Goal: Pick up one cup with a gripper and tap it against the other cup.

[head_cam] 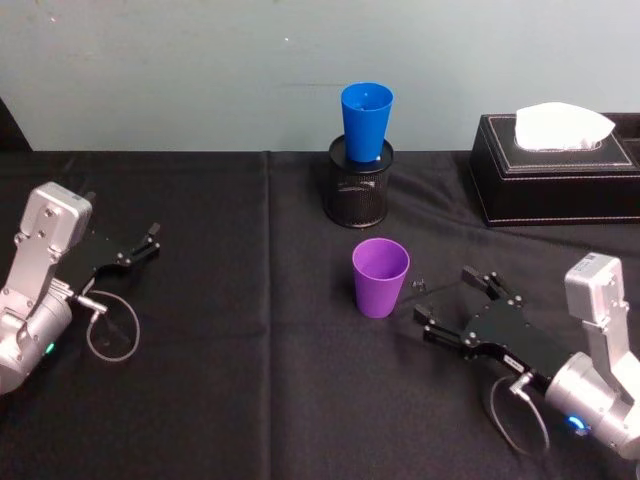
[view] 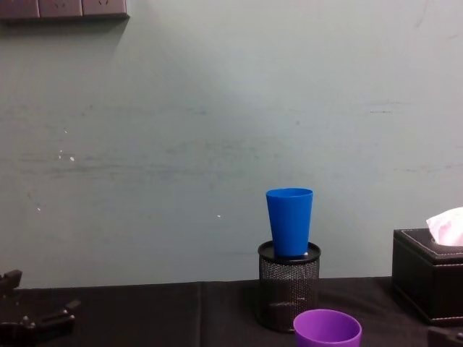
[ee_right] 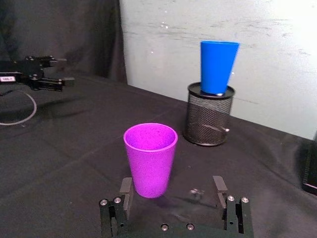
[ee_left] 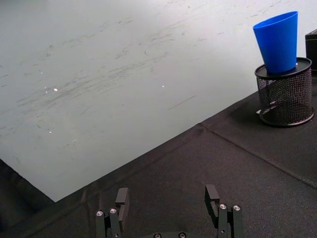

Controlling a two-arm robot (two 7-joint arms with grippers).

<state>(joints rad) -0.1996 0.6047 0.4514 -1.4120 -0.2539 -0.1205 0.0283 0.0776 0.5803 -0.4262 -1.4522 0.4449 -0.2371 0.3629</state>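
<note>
Purple cup [head_cam: 380, 278] stands upright on the black tablecloth [head_cam: 250, 380] at mid-table, with nothing gripping it. Right gripper [head_cam: 446, 299] sits low over the cloth just to the cup's right. It points at the cup with fingers spread, empty, no contact. Blue cup [head_cam: 367, 122] stands upright on top of the black mesh pen holder [head_cam: 358, 190], behind the purple cup and near the wall. Left gripper [head_cam: 150, 242] rests at far left, well apart from both cups, fingers apart, empty. Black tissue box [head_cam: 555, 180] is at back right.
</note>
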